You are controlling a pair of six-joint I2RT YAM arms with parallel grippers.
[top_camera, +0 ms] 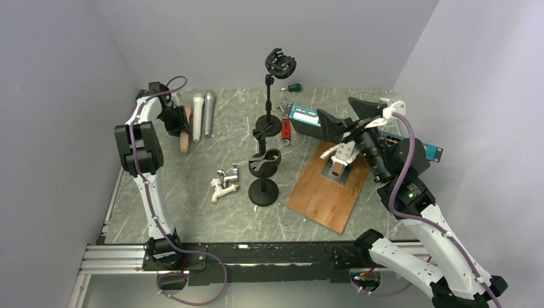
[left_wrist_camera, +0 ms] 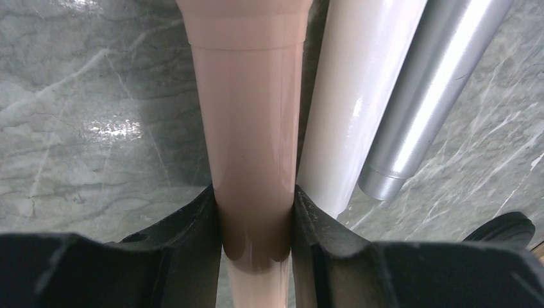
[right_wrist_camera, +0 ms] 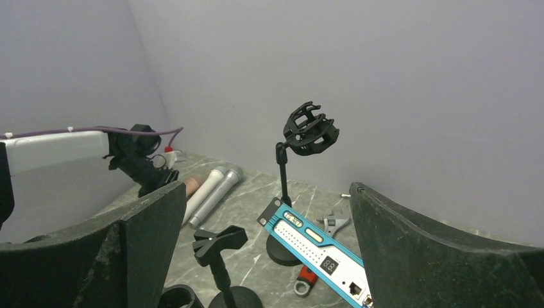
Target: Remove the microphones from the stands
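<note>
Your left gripper [left_wrist_camera: 255, 221] had its jaws clamped on the beige microphone [left_wrist_camera: 247, 128] at the worktop's [top_camera: 192, 192] far left, just beside a white microphone [left_wrist_camera: 359, 96], well apart from the stands [top_camera: 263, 192], which looked empty. The microphone seemed rigid, glossy and probably slippery, best held mid-handle. Your right gripper [right_wrist_camera: 269, 244] had its jaws wide open, holding nothing.

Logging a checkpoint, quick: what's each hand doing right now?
Left hand: closed on the pink microphone.
Right hand: open, holding nothing.

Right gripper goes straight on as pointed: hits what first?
Likely the tall stand, ahead between the open fingers of the right gripper; if it passes over, the wall. Depth unclear.
</note>
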